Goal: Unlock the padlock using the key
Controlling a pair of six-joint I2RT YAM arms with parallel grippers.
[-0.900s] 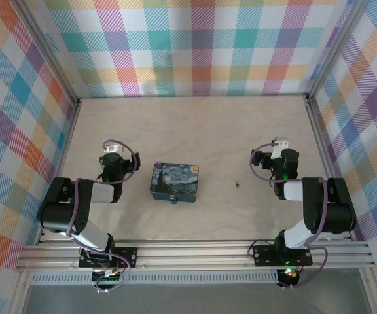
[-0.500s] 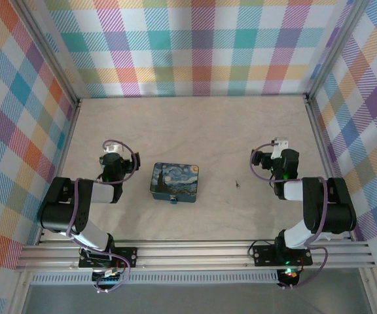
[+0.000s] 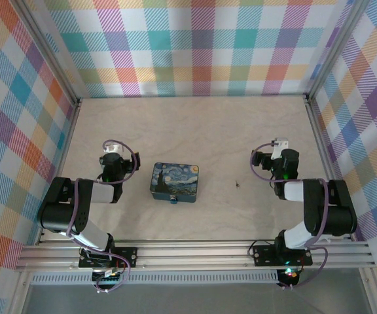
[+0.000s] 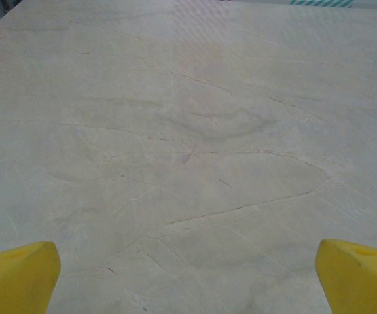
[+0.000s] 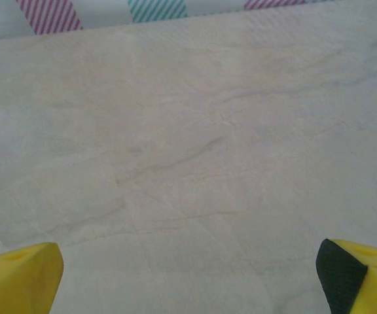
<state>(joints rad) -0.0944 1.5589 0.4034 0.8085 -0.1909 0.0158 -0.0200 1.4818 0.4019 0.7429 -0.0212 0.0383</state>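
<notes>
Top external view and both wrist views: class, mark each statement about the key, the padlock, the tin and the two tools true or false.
1. The key lies on the bare table, apart from the tin. True.
2. The padlock sits at the tin's far edge. False: it sits at the near edge, on the side of the arm bases.
3. The left tool is shut on the key. False: its fingers stand wide apart over the table, with nothing between them.
4. The right tool is open. True.
</notes>
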